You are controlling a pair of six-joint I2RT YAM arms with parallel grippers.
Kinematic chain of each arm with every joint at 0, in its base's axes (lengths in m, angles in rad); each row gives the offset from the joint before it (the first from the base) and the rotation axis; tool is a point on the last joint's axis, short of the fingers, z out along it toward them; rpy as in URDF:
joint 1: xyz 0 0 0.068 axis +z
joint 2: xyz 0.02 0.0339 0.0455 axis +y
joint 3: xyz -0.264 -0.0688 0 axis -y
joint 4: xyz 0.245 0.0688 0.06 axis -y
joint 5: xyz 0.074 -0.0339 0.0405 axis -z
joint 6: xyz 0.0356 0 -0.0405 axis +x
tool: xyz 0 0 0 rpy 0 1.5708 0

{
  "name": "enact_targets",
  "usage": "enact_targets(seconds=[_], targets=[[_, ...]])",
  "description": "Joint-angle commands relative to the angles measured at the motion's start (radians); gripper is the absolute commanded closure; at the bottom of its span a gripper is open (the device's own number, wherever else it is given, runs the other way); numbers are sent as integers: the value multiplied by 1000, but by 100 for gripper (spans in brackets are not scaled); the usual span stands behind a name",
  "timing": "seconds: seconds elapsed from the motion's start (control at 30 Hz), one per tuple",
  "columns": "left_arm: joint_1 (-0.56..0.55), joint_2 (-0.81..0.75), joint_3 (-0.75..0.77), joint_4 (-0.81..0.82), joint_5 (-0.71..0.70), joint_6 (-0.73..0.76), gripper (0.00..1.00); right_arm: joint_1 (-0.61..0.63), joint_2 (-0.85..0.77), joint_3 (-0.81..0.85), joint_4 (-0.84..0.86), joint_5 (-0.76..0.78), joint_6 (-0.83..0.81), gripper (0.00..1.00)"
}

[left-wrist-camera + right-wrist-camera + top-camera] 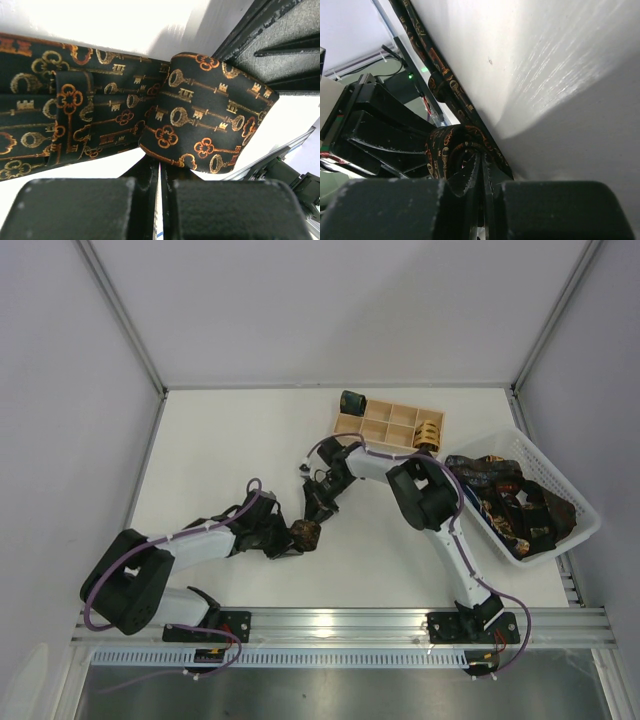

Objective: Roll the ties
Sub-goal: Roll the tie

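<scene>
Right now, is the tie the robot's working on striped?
No, the tie is black with gold and orange keys printed all over it.

Cannot follow the tie to its end in the left wrist view, cut off at the left edge, nor in the right wrist view, running out past the top edge, with part of its coil hidden behind the blurred right fingers. Cannot tell past the blurred left fingers whether the tips pinch the cloth or only touch its near edge. From above, cannot count the ties tangled in the basket at the right, nor make out more than a small patch of the tie between the arms' ends.
</scene>
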Motion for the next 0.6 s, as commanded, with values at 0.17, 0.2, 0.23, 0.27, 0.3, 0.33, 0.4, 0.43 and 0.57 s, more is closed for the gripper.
enact_targets(seconds=[0.17,0.2,0.23,0.27,0.3,0.33,0.4,0.43,0.57], targets=[[-10,19,-26,-17,-33,10,99,-45,-64,19,48,-13,32,92],[-7,15,-31,-17,-35,9,99,-56,-63,28,28,-5,24,92],[-7,13,-34,-18,-33,6,99,-62,-55,40,23,0,23,92],[-8,10,-34,-20,-33,6,99,-67,-57,42,20,4,23,92],[-8,4,-34,-21,-35,7,99,-76,-57,42,16,9,20,92],[-8,2,-32,-23,-35,6,99,-79,-55,42,12,12,18,92],[-8,1,-34,-23,-38,6,99,-72,-57,40,8,4,17,93],[-8,5,-34,-20,-36,7,99,-64,-55,45,5,1,12,93],[-7,15,-26,-20,-33,9,99,-13,-58,46,-4,-3,9,94]])
